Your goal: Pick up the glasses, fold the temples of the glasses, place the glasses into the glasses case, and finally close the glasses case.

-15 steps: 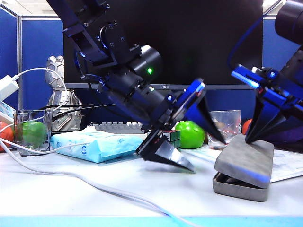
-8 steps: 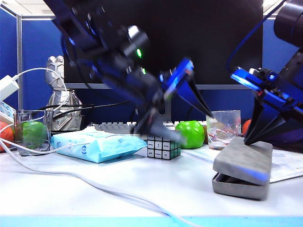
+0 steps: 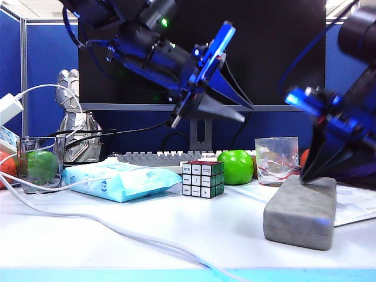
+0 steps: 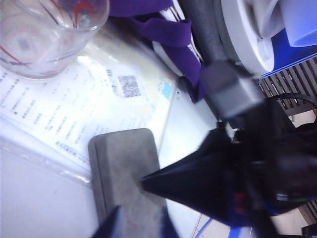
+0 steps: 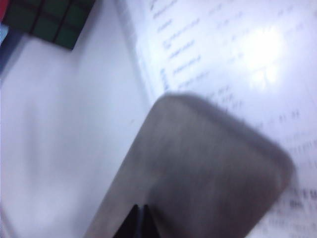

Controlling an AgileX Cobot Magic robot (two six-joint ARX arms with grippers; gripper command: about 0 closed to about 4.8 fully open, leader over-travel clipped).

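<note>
You're at the tail end, by the look of it: the glasses case [image 3: 301,211] sits on the desk [image 3: 176,235] at the right, lid down, no gap visible. Right hand [image 3: 314,171] has its fingers pressed together, tips on the lid. Left hand [image 3: 235,111] is raised over the middle, holding nothing; it's partly open. Glasses hidden, presumably inside. Can't confirm it latched; right wrist view is blurred.

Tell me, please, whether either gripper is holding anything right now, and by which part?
Nothing is held. The left gripper hangs in the air above the table; the right gripper, shut, presses its tips on the closed glasses case lid.
</note>
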